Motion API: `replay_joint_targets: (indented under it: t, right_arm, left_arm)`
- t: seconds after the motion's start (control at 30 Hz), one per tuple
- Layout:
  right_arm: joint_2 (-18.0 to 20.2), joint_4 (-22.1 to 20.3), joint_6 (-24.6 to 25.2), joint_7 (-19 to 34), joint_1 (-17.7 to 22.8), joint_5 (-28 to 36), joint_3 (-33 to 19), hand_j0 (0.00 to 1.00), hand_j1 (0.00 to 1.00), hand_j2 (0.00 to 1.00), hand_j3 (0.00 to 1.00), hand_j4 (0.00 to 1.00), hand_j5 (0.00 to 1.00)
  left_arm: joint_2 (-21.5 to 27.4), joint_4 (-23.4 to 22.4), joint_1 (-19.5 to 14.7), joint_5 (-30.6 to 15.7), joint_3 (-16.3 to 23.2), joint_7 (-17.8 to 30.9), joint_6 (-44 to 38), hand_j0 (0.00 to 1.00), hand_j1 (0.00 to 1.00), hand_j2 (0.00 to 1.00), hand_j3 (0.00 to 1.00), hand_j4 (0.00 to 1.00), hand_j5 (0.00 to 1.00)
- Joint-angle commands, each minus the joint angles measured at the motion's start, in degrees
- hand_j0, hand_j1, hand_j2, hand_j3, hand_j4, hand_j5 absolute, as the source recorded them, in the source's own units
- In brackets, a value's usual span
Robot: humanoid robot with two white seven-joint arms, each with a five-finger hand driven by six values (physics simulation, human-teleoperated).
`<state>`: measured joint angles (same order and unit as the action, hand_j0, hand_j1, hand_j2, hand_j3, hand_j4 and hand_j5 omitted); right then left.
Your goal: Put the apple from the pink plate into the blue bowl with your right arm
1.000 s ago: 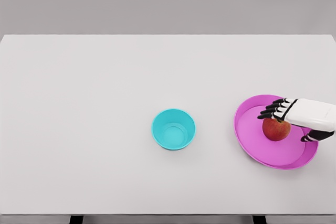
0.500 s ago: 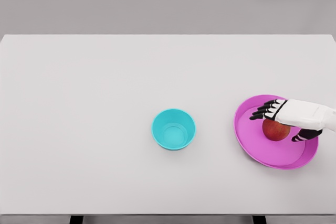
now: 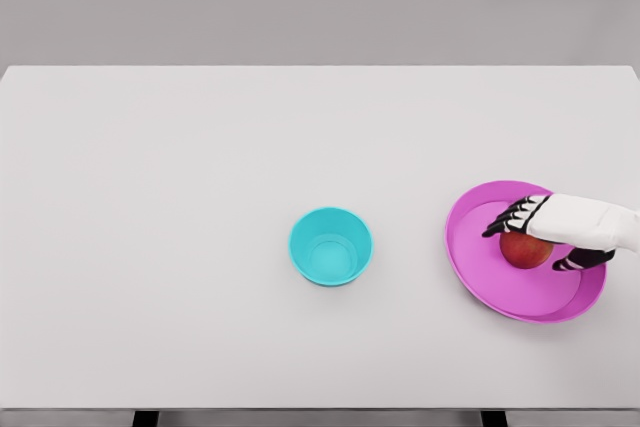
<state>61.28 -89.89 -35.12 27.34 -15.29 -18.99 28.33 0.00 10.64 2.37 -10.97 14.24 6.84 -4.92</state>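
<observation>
Now the apple sits in the plate, a little toward the far side from the bowl, and the right hand lies over its top. Dark fingers reach over the side of the apple that faces the bowl, and the thumb curls round the side away from it. They look partly curled about the fruit, though whether they press on it or only cage it cannot be told from this view, and the apple does not appear lifted off the plate.

An apple is likely firm, fairly light for this hand, and smooth-skinned (so a shallow pinch near the crown could let it squirt out). The better hold is probably lower, fingers and thumb meeting across its widest part, on opposite sides. Being round, it may roll along the plate's curved floor if nudged from one side only.

The bowl stands open and upright on the counter, well apart from the plate. No left arm shows.
</observation>
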Motion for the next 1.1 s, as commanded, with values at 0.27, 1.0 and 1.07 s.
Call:
replay_joint_targets:
  t: [0.27,1.0,1.07]
  right_arm:
    - [0.1,-0.2,0.1,0.1,-0.1,0.3,0.2,0.61,0.61,0.61,0.61,0.61,0.61]
    - [0.1,-1.3,0.1,1.0,-4.2,0.8,-0.6,0.57,0.57,0.57,0.57,0.57,0.57]
    - [0.1,-2.6,0.1,1.0,-4.9,0.9,-0.6,0.57,0.57,0.57,0.57,0.57,0.57]
  left_arm:
    - [0.0,0.0,0.0,0.0,0.0,0.0,0.0,1.0,1.0,1.0,1.0,1.0,1.0]
    - [0.0,0.0,0.0,0.0,0.0,0.0,0.0,1.0,1.0,1.0,1.0,1.0,1.0]
    - [0.0,0.0,0.0,0.0,0.0,0.0,0.0,1.0,1.0,1.0,1.0,1.0,1.0]
